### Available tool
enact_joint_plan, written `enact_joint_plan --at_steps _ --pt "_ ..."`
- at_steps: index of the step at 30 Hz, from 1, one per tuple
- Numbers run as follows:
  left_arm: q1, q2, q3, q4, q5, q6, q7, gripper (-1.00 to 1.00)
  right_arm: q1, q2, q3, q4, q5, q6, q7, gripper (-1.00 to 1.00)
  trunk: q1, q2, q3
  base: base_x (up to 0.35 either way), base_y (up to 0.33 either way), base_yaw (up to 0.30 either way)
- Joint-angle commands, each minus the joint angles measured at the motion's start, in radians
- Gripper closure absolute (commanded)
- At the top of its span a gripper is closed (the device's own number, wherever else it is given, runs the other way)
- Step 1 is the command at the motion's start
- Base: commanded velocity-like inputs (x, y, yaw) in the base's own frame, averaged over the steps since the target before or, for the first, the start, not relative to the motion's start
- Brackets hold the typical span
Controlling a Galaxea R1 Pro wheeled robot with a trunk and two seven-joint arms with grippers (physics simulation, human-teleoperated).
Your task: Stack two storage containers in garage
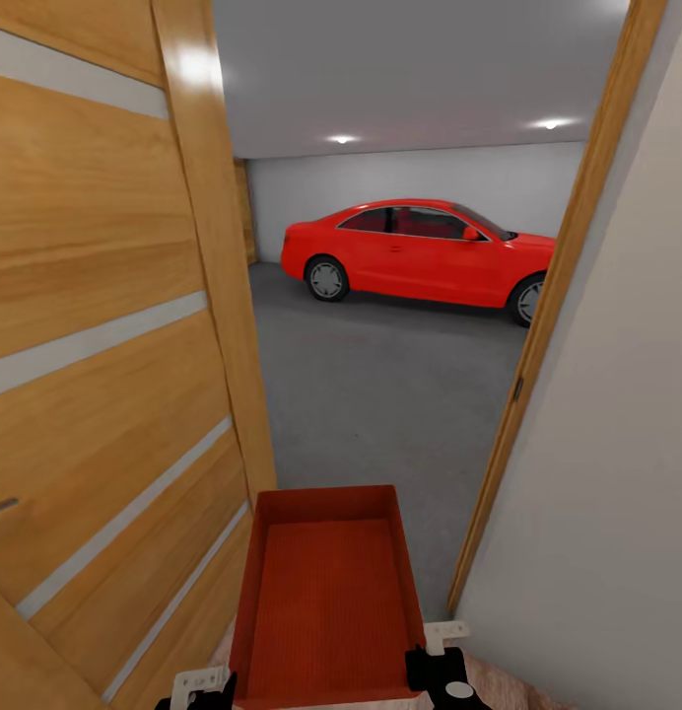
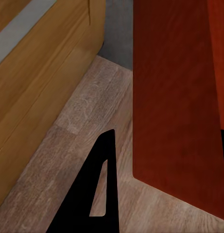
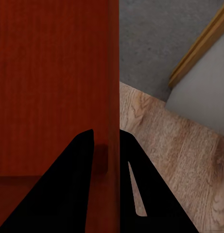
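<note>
One red-orange storage container [image 1: 326,592] hangs low in front of me in the doorway to the garage, open top up and empty. My right gripper [image 1: 435,656] is shut on its near right wall; in the right wrist view the two fingers [image 3: 106,155] pinch that thin wall [image 3: 53,73]. My left gripper [image 1: 208,685] sits at the near left corner. In the left wrist view its fingers [image 2: 163,165] stand wide apart either side of the container wall [image 2: 180,97], with a gap showing beside one finger [image 2: 102,184]. The garage's dark grey floor [image 1: 380,385] begins just ahead.
A wooden plank door [image 1: 95,345] stands open close on my left. The wooden door frame [image 1: 538,345] and a pale wall [image 1: 617,493] are close on my right. A red car [image 1: 420,251] is parked at the far side. Light wood planks [image 3: 170,145] lie beneath me.
</note>
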Motion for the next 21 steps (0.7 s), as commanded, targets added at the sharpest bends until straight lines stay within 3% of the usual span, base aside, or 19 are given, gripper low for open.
enact_joint_plan --at_steps 1,21 --pt "0.000 0.014 0.018 0.001 0.000 0.000 0.001 1.00 -0.002 -0.001 -0.047 -0.008 0.007 -0.003 -0.009 1.00 0.000 -0.001 -0.001 0.000 0.000 -0.019" --pt "0.000 0.013 0.018 0.001 0.000 0.000 0.001 1.00 -0.002 -0.001 -0.047 -0.009 0.007 -0.003 -0.009 1.00 0.000 -0.001 -0.001 0.000 0.000 -0.003"
